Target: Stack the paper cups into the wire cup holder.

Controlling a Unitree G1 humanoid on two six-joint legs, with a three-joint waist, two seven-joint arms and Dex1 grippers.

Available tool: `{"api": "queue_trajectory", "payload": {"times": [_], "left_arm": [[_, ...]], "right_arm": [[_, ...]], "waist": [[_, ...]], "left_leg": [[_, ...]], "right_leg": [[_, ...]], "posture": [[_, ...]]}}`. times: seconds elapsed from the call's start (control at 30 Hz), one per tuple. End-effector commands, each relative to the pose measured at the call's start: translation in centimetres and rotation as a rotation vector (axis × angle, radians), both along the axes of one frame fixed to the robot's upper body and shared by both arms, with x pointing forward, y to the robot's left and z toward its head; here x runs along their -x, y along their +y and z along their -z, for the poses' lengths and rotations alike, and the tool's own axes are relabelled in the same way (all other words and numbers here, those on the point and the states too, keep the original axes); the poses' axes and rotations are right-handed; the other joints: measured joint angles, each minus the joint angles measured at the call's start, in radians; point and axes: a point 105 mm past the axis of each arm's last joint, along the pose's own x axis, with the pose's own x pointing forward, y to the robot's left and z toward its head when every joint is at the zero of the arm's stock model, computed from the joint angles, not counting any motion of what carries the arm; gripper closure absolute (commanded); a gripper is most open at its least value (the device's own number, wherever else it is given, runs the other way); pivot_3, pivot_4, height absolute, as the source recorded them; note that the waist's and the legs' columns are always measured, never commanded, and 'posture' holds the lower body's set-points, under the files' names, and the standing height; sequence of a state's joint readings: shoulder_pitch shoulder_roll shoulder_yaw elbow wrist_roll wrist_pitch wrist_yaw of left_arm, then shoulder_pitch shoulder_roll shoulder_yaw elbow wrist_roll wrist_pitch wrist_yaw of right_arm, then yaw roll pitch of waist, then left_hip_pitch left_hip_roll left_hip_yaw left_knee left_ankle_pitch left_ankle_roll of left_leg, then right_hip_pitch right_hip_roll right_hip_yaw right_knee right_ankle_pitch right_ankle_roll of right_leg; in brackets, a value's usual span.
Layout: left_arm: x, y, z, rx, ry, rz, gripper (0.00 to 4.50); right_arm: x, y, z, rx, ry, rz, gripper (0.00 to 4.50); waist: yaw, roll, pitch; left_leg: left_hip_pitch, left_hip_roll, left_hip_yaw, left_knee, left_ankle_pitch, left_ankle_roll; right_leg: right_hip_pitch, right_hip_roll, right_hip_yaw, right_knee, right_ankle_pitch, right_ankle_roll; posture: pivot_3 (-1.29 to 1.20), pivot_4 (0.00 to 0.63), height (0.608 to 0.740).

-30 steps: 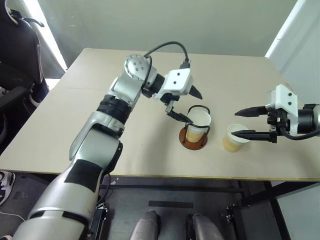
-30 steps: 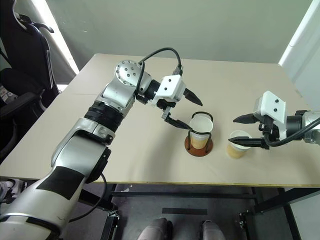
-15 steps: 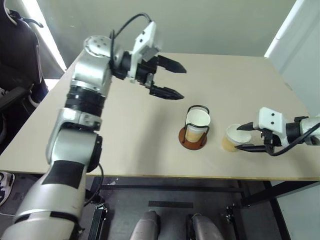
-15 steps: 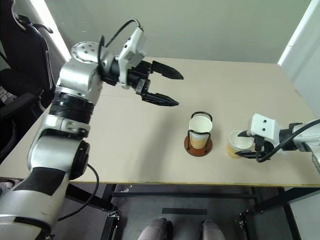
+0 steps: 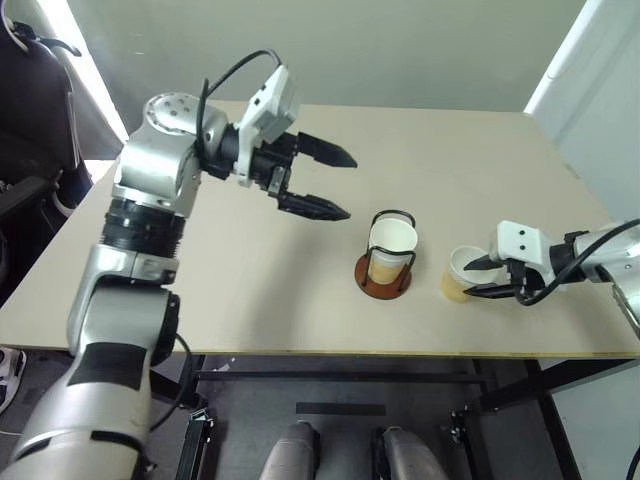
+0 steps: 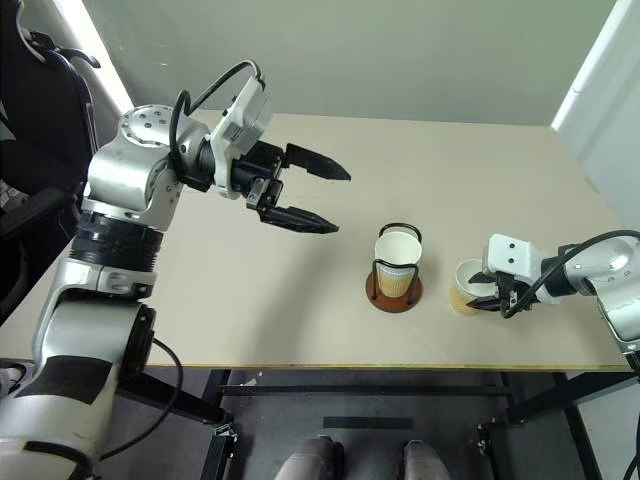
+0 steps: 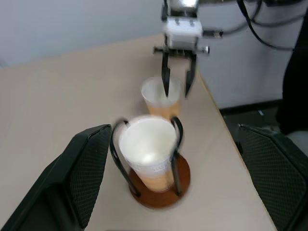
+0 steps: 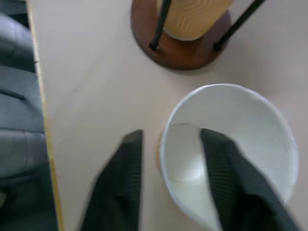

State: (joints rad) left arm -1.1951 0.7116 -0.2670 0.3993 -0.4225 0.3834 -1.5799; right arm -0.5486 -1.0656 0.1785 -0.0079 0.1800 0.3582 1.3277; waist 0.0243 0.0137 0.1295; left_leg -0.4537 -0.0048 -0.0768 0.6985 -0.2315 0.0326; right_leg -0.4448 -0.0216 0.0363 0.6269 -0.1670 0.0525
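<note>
pinching rim wall of loose tan-yellow paper cup point(image 5: 460, 277) right of reddish-brown wire cup holder point(image 5: 386, 272), right gripper point(image 5: 478, 277) narrowed for lifting; left gripper point(image 5: 333, 185) wide, empty, clear left of holder.

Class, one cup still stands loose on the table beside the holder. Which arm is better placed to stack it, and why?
Right. The right gripper straddles the loose cup's rim, one finger inside and one outside. The left gripper hangs open, away from the wire cup holder.

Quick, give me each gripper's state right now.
Left gripper: open, holding nothing, raised above the table.
Right gripper: one finger inside the loose paper cup, one outside its wall; a firm grip cannot be told.
</note>
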Motion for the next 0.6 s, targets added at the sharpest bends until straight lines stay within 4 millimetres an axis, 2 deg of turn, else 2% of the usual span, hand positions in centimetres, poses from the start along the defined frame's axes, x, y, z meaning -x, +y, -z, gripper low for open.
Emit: {"api": "queue_trajectory", "payload": {"times": [0.03, 0.07, 0.1, 0.23, 0.4, 0.6], "left_arm": [[1.0, 1.2, 0.4, -0.09, -0.025, 0.043, 0.0], [1.0, 1.7, 0.7, -0.112, -0.027, 0.034, 0.0], [0.8, 2.1, 0.8, -0.128, -0.03, 0.024, 0.0], [0.3, 3.0, 1.2, -0.153, -0.035, -0.002, 0.0], [0.1, 3.3, 1.8, -0.174, -0.04, -0.005, 0.0], [-0.5, 3.7, 1.7, -0.169, -0.051, -0.03, 0.0]], "right_arm": [[-0.1, 0.3, -1.3, 0.006, -0.023, -0.028, 3.94], [0.0, 0.3, -1.4, 0.004, -0.021, -0.031, 4.29], [0.0, 0.3, -1.5, 0.005, -0.019, -0.034, 4.43], [0.2, 0.3, -1.6, 0.011, -0.014, -0.045, 4.43], [0.5, 0.5, -1.7, 0.015, -0.007, -0.057, 4.43], [0.5, 0.4, -3.5, 0.013, -0.053, -0.052, 4.43]], "waist": [[-0.001, 0.0, 0.0], [0.0, 0.0, 0.0], [0.001, 0.0, 0.0], [0.008, 0.0, 0.0], [0.004, 0.0, 0.0], [0.003, 0.0, 0.0]], "left_leg": [[0.0, 0.0, 0.0, 0.0, 0.0, 0.0], [0.0, 0.0, 0.0, 0.0, 0.0, 0.0], [0.0, 0.0, 0.0, 0.0, 0.0, 0.0], [-0.001, 0.0, -0.001, 0.0, 0.0, 0.0], [-0.001, 0.0, -0.001, 0.0, -0.001, -0.001], [-0.001, 0.0, -0.001, -0.001, -0.001, -0.002]], "right_leg": [[0.0, 0.0, 0.0, 0.0, 0.0, 0.0], [0.0, 0.0, 0.0, 0.0, 0.0, 0.0], [0.0, 0.0, 0.0, 0.0, 0.0, -0.001], [0.0, 0.0, 0.0, 0.0, -0.004, -0.007], [0.0, 0.0, 0.0, 0.0, -0.004, -0.007], [-0.001, 0.0, 0.0, 0.0, -0.004, -0.008]], "posture": [[0.0, 0.15, 0.74], [0.0, 0.15, 0.74], [0.0, 0.15, 0.74], [0.0, 0.15, 0.74], [0.0, 0.15, 0.74], [0.0, 0.15, 0.74]]}}
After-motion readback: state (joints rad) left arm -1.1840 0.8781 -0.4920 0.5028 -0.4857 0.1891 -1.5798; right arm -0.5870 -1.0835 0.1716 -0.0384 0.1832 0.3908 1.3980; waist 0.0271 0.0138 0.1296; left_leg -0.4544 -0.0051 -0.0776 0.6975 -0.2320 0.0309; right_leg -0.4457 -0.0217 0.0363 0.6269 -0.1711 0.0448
